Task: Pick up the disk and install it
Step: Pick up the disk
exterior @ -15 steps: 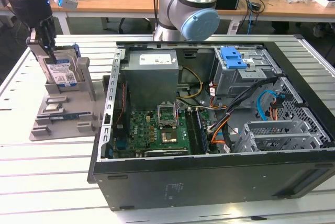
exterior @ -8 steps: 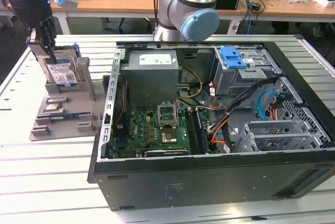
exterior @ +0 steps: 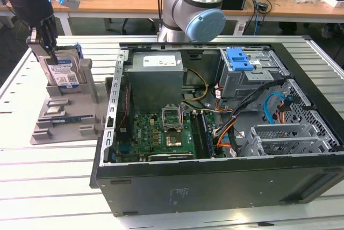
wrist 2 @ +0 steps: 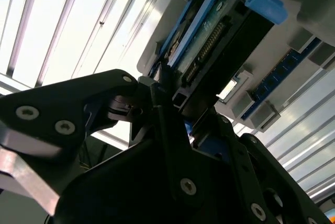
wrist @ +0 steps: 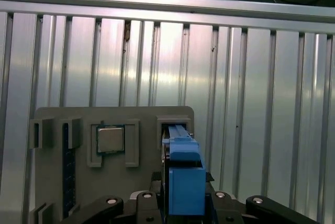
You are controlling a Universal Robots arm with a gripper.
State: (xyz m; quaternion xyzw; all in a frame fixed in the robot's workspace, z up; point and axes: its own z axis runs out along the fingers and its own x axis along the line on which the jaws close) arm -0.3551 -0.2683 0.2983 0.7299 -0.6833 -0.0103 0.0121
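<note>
Now the fingers (wrist 2: 166, 122) clamp the disk (exterior: 63, 75), standing upright in the grey holder (exterior: 64, 118) on the surface (exterior: 32, 179).

Blue-railed disk (wrist 2: 220, 30) in grey holder (wrist 2: 316, 12), gripper (wrist 2: 180, 103) close

Bare table (exterior: 16, 93) lies free beside the gripper (exterior: 49, 54); the case wall (exterior: 114, 103) crowds the grey holder (exterior: 64, 120)
</note>
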